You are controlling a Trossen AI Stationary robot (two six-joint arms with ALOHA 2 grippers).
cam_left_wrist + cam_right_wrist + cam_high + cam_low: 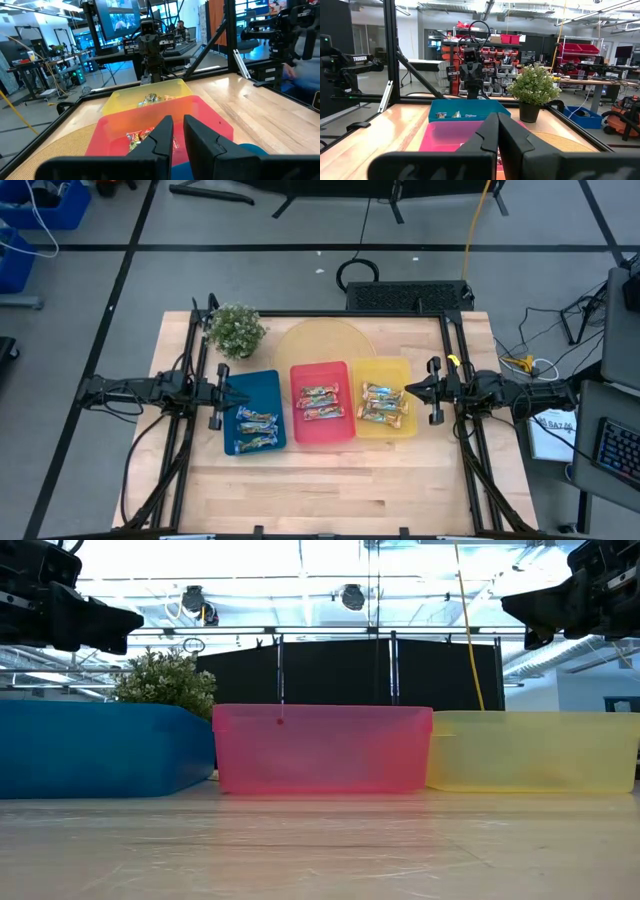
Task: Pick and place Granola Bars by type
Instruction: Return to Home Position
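Three trays stand side by side at mid-table: blue (268,385), red (300,430) and yellow (398,368). Blue-silver Granola Bars (256,430) lie in the blue tray, red-green ones (321,402) in the red tray and orange-gold ones (383,405) in the yellow tray. My left gripper (240,393) hangs level over the blue tray's left edge with a narrow gap between its fingers (178,120), holding nothing. My right gripper (408,389) hangs level at the yellow tray's right edge, shut and empty (498,117).
A potted plant (236,330) stands at the far left of the table. A round pale board (322,340) lies under the trays' far ends. Bare wood (330,485) lies between the trays and the near edge. Black frame rails (468,440) run along both sides.
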